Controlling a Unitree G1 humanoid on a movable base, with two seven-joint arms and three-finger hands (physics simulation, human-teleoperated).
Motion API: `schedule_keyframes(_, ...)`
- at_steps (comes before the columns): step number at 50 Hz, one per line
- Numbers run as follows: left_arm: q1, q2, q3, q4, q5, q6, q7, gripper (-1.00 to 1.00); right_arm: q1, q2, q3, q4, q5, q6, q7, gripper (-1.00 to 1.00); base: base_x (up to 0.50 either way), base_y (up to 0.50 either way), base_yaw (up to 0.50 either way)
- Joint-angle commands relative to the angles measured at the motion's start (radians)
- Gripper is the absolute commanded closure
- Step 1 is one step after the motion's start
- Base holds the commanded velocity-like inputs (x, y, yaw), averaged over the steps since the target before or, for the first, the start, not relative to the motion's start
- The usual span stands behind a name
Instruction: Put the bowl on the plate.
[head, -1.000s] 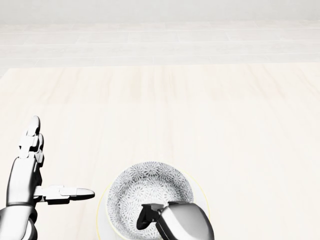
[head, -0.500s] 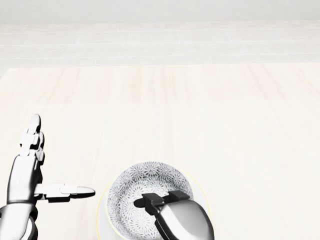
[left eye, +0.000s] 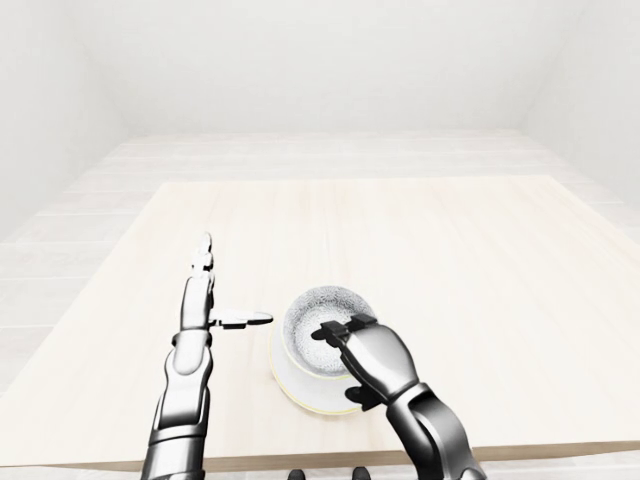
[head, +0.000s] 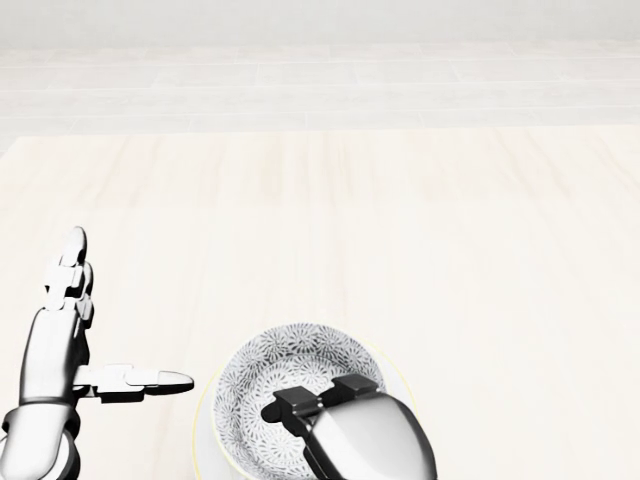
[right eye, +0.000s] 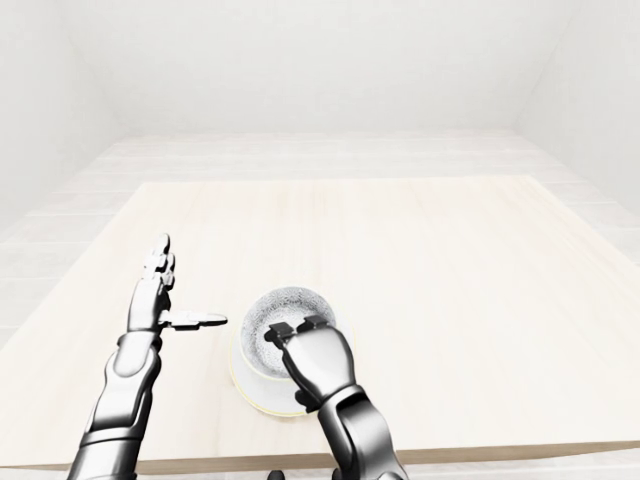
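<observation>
The bowl (head: 292, 362) already sits inside the plate (left eye: 284, 381), upright and roughly centred, with the plate's pale rim showing around it from 7 to 11 o'clock in the head view. The pair stands on the desk (left eye: 450, 260) close to its near edge, at about 6 o'clock in that view. By this evidence the placing is done, and what seems left is letting go and drawing the hand clear without dragging the bowl.

The right hand (head: 368, 442) covers the bowl's rim at 5 o'clock. Its dark fingers (head: 288, 406) are hooked over the rim into the hollow, while the thumb is outside the wall in the left-eye view. Whether they pinch the rim or merely rest over it, I cannot tell.

The left hand (head: 55, 345) hovers at the bowl's 9 o'clock, apart from it, holding nothing. Its fingers are spread, two toward 12 o'clock and the thumb toward 3 o'clock.

The bowl's mouth faces straight up. Being round, it has no long axis across the desk, only its upright one.
</observation>
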Motion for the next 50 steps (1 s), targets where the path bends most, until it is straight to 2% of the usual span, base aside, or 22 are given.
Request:
schedule_keyframes(1,-0.006,-0.002,-0.005,0.012,0.001,-0.005,0.003,-1.0,0.003,-0.001,0.018,-0.134,-0.099,0.0,0.138,-0.25,0.0,0.0,0.0)
schedule_keyframes(9,-0.007,0.002,-0.003,0.009,0.001,-0.003,0.003,-1.0,0.013,-0.004,0.0,-0.218,-0.158,0.0,0.228,-0.25,0.0,0.0,0.0)
schedule_keyframes(22,0.0,0.003,0.001,-0.005,-0.001,0.003,0.0,-1.0,-0.005,0.007,-0.129,-0.277,-0.17,0.0,0.304,-0.29,0.0,0.0,0.0)
schedule_keyframes(24,0.002,0.001,0.0,-0.005,0.0,0.001,0.0,-1.0,0.0,0.008,-0.163,-0.28,-0.153,0.0,0.297,-0.56,0.0,0.0,0.0)
schedule_keyframes(26,0.002,0.001,-0.001,-0.004,0.003,0.0,0.001,-1.0,0.005,0.01,-0.176,-0.28,-0.148,0.0,0.293,-0.58,0.0,0.0,0.0)
schedule_keyframes(29,0.006,0.002,0.001,-0.01,0.0,0.002,-0.001,-1.0,0.03,0.019,-0.215,-0.287,-0.103,0.0,0.266,-0.74,0.0,0.0,0.0)
schedule_keyframes(31,0.007,0.003,0.001,-0.011,0.004,0.0,-0.002,-1.0,0.044,0.024,-0.241,-0.291,-0.073,0.0,0.246,-1.0,0.0,0.0,0.0)
schedule_keyframes(42,0.008,0.001,0.002,-0.023,0.003,0.009,-0.005,-1.0,0.085,0.032,-0.335,-0.319,0.025,0.0,0.214,-1.0,0.0,0.0,0.0)
schedule_keyframes(50,0.005,0.002,0.005,-0.033,0.003,0.019,-0.006,-1.0,0.098,0.044,-0.438,-0.338,0.14,0.0,0.191,-1.0,0.0,0.0,0.0)
